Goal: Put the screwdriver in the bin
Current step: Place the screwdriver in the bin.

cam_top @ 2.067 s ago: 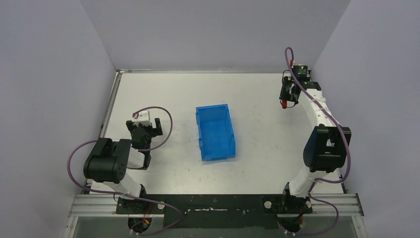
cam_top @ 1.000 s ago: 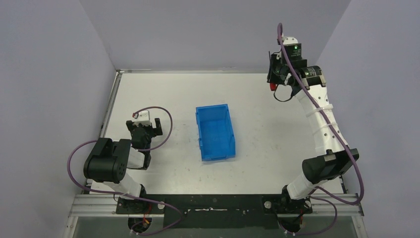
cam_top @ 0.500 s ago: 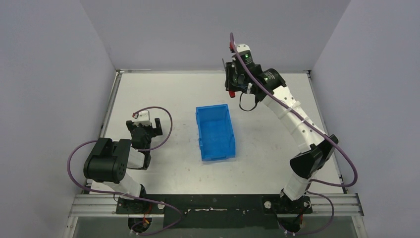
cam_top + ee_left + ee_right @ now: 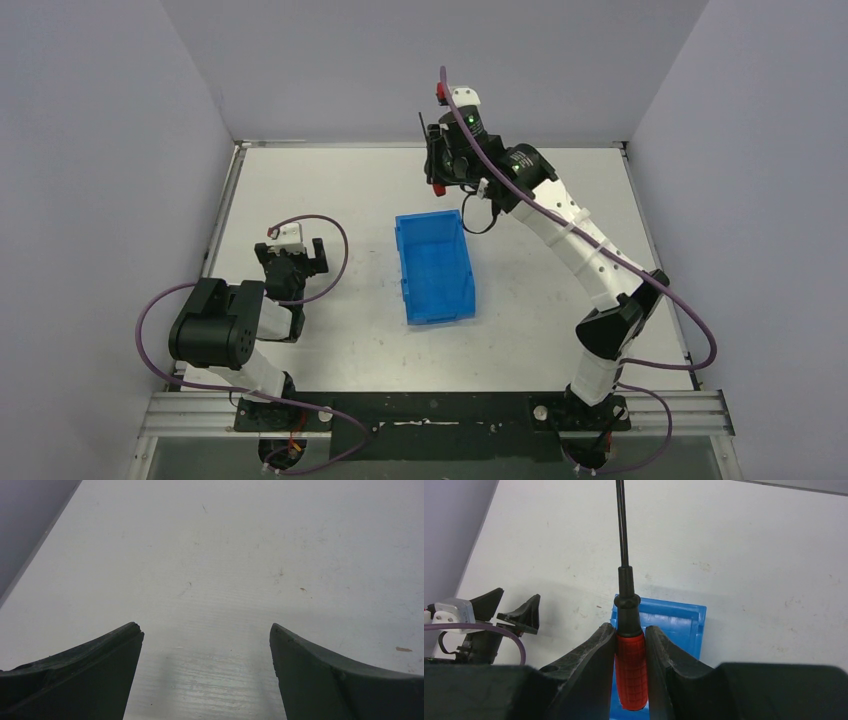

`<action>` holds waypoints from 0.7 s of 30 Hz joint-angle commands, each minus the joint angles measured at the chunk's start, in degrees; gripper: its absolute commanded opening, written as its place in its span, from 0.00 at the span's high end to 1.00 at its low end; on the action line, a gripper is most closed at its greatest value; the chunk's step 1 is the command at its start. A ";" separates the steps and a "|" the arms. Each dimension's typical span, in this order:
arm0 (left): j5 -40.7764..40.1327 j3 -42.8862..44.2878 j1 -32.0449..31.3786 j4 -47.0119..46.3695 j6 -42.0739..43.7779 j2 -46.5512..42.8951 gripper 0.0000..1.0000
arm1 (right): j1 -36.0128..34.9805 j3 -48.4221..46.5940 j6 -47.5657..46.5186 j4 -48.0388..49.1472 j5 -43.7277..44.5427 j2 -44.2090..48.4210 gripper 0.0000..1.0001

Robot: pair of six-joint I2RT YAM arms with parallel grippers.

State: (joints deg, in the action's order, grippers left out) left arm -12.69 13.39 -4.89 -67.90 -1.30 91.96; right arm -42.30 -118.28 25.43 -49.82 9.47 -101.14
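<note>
At the left, the left pincer (image 4: 303,255) sits low over the table (image 4: 330,190), its two fingers spread wide apart with the white surface showing between them. In the middle lies the bin (image 4: 436,268), blue, open side up, well apart from that arm. Above the bin's far end the right pincer (image 4: 437,178) hangs in the air, clamped on the red handle of the screwdriver (image 4: 630,670). The thin black shaft sticks out ahead of it, over the table beyond the bin's rim in the right wrist view.
</note>
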 commanded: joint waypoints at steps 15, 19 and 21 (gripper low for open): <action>-0.23 1.11 0.24 -1.59 -0.64 0.24 0.03 | -3.30 23.96 4.80 11.06 1.11 7.07 1.00; -0.23 1.11 0.23 -1.54 -0.68 0.23 0.03 | -3.62 29.50 5.28 13.16 -0.45 6.56 1.00; -0.23 1.11 0.23 -1.58 -0.64 0.24 0.03 | -3.93 31.70 5.68 13.70 -1.12 5.96 1.00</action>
State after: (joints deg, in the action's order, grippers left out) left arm -12.69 13.39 -4.89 -67.92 -1.30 91.96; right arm -45.47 -89.14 29.54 -40.86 9.56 -97.69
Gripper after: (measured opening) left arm 0.971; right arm 0.259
